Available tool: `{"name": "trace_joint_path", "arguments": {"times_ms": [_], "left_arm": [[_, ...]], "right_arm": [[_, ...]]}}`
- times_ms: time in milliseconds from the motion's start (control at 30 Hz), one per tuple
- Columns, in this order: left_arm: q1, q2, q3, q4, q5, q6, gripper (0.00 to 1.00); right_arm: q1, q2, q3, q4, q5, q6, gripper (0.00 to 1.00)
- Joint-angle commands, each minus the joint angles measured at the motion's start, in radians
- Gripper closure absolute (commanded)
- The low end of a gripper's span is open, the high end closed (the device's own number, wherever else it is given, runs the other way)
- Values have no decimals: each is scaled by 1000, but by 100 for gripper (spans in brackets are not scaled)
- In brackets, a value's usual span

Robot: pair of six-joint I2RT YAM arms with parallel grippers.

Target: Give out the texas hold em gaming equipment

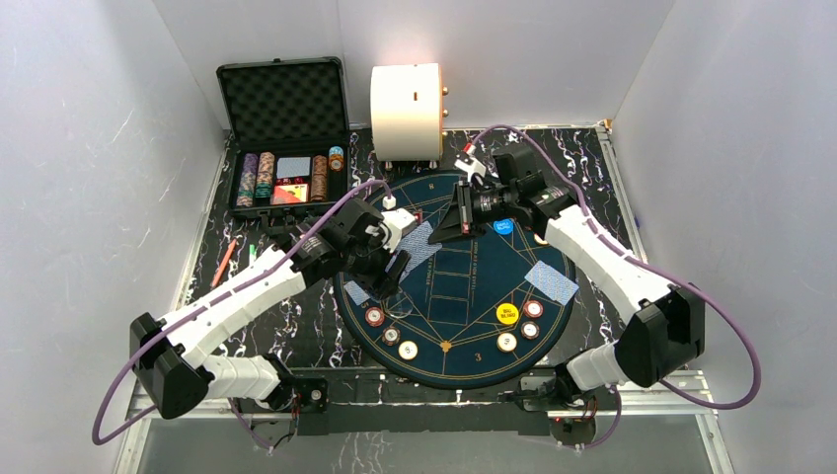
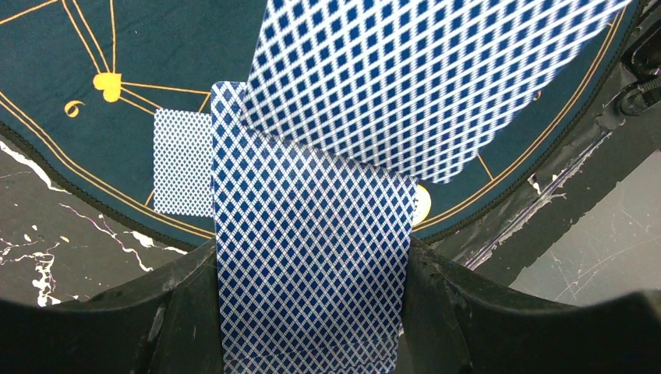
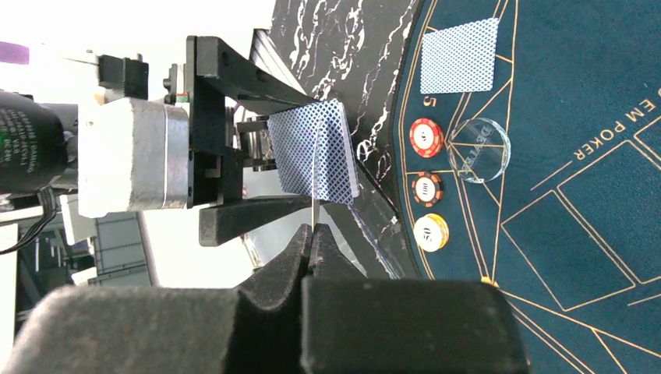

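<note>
White walls, black marbled desk [image 1: 590, 163], round poker mat [image 1: 464, 296]. Top view alone shows open case [image 1: 286, 148], yellow button [image 1: 507, 314] on mat. Left wrist view: left tool [image 2: 312, 253] clamped wide on deck [image 2: 312, 312], single card [image 2: 421, 78] blurred above. Right wrist view: right tool [image 3: 314, 234] pinched shut on that card's edge.
</note>
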Motion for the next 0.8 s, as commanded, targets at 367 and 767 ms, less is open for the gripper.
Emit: {"name": "trace_joint_path", "arguments": {"times_ms": [367,767], "left_arm": [[-5,-102,43,-66,-105,-65,100],[-6,-130,136,-149,-157,-102,100]], "right_arm": [[-199,22,-103,144,-5,-44,100],[162,530,-2,679,30,186,100]]}}
